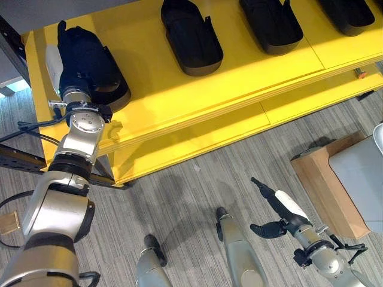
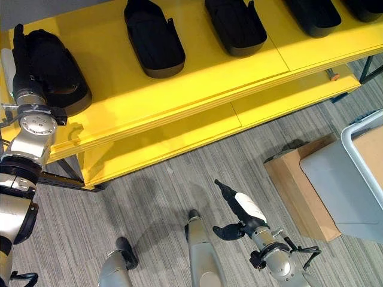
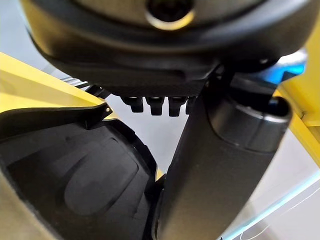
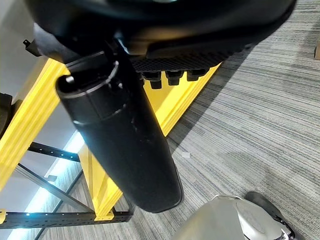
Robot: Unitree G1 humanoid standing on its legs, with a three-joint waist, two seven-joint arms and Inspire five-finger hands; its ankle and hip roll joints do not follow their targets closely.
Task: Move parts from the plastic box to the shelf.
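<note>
A yellow shelf point(image 1: 179, 95) carries a row of black moulded parts, among them a part point(image 1: 191, 36) and a part point(image 1: 272, 24). My left hand point(image 1: 78, 54) lies stretched over the leftmost part point(image 1: 114, 84) at the shelf's left end, fingers straight. In the left wrist view that part's hollow inside point(image 3: 75, 180) sits right beside the straight thumb point(image 3: 215, 165). Low at the right, my right hand point(image 1: 278, 206) hangs above the floor, open and holding nothing. The grey plastic box point(image 2: 353, 179) stands at the right edge.
A brown cardboard box point(image 1: 326, 185) lies on the floor against the plastic box. A lower yellow shelf board point(image 1: 197, 140) juts out under the top one. Dark metal frame rails point(image 1: 18, 158) run at the shelf's left end. Grey striped floor point(image 1: 191, 191) spreads in front.
</note>
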